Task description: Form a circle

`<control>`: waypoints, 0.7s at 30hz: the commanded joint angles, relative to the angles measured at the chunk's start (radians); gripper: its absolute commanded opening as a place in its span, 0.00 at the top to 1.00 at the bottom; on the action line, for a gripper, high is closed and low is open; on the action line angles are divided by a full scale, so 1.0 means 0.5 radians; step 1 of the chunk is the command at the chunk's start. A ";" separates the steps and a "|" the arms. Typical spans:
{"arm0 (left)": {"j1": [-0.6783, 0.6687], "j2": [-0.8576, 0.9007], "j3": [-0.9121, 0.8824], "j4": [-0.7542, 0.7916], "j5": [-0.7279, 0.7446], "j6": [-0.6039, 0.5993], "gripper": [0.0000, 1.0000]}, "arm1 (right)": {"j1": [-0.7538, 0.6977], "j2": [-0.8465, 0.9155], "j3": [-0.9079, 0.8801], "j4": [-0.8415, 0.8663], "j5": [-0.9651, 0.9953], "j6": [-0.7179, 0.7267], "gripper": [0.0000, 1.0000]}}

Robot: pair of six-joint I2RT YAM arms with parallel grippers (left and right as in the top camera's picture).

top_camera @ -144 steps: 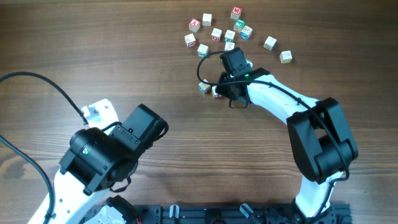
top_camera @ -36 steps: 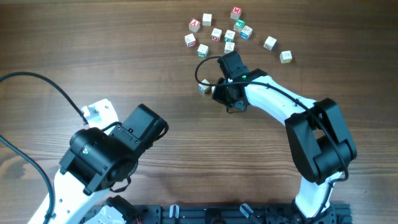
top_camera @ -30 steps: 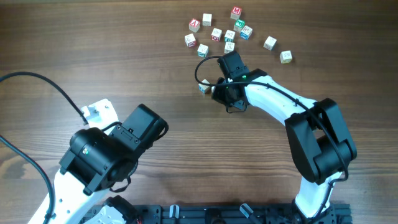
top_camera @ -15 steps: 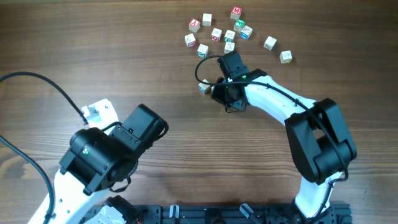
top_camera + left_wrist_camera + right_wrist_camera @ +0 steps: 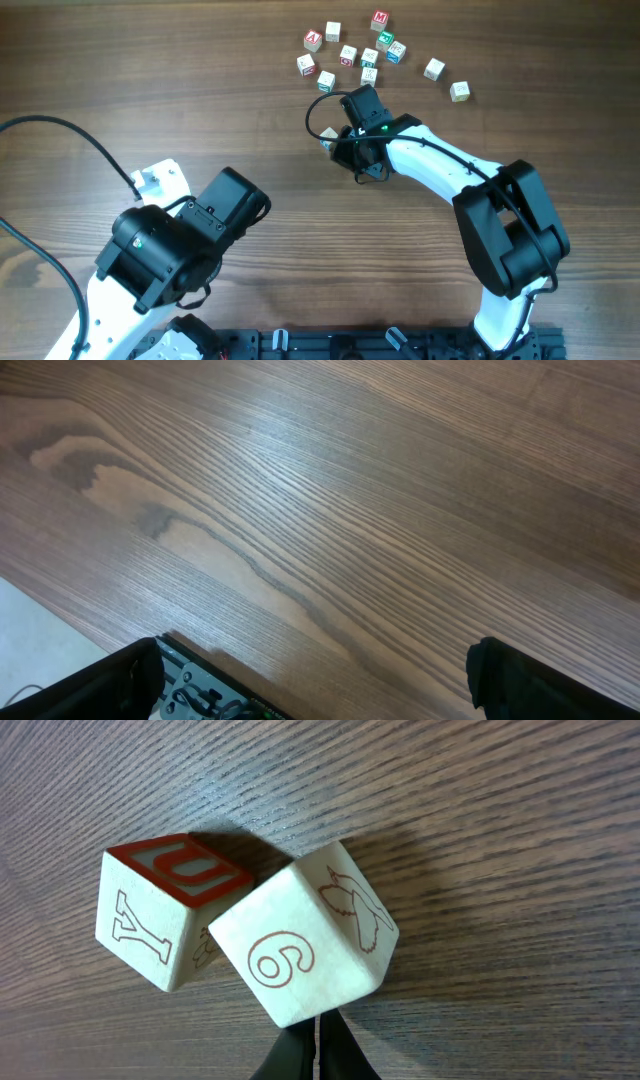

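Right jaws shut, numbered cube (image 5: 305,955) touching lettered cube (image 5: 160,925)

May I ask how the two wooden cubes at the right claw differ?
The letter cube has a red top face; the numbered cube shows only pale faces. The letter cube carries letters, the numbered cube a numeral and a bird. The numbered cube sits nearer the shut right claw than the letter cube. Both are pale wood, touching.
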 commanded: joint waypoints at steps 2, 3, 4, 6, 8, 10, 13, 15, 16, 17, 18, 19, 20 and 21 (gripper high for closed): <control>-0.003 -0.009 -0.007 -0.002 -0.012 -0.027 0.00 | 0.002 0.037 -0.022 -0.042 0.009 0.024 0.95; -0.003 -0.009 -0.007 -0.002 -0.012 -0.028 0.00 | 0.002 0.037 -0.022 -0.066 0.020 0.024 0.95; -0.003 -0.009 -0.007 -0.002 -0.012 -0.028 0.00 | 0.002 0.037 -0.022 -0.100 0.049 0.026 0.95; -0.003 -0.008 -0.007 -0.002 -0.012 -0.028 0.00 | 0.002 0.037 -0.022 -0.150 0.102 0.024 0.95; -0.003 -0.009 -0.007 -0.002 -0.012 -0.028 0.00 | 0.002 0.037 -0.022 -0.163 0.116 0.024 0.95; -0.003 -0.009 -0.007 -0.002 -0.012 -0.028 0.00 | 0.002 0.037 -0.022 -0.145 0.160 0.024 0.95; -0.003 -0.008 -0.007 -0.002 -0.012 -0.028 0.00 | 0.001 0.037 -0.022 -0.114 0.230 0.021 0.95; -0.003 -0.008 -0.007 -0.002 -0.012 -0.028 0.00 | 0.002 0.037 -0.022 -0.089 0.222 0.021 0.95; -0.003 -0.009 -0.007 -0.002 -0.012 -0.028 0.00 | 0.002 0.037 -0.022 -0.082 0.205 0.021 0.96; -0.003 -0.009 -0.007 -0.002 -0.012 -0.028 0.00 | 0.003 0.037 -0.022 -0.078 0.189 0.021 0.95; -0.003 -0.009 -0.007 -0.002 -0.012 -0.028 0.00 | 0.003 0.037 -0.022 -0.078 0.173 0.021 0.95; -0.003 -0.008 -0.007 -0.002 -0.012 -0.028 0.00 | 0.003 0.037 -0.022 -0.076 0.151 0.020 0.95; -0.003 -0.009 -0.007 -0.002 -0.012 -0.028 0.00 | 0.003 0.037 -0.022 -0.069 0.124 0.019 0.95; -0.003 -0.008 -0.007 -0.002 -0.012 -0.028 0.00 | 0.003 0.037 -0.022 -0.063 0.114 0.014 0.95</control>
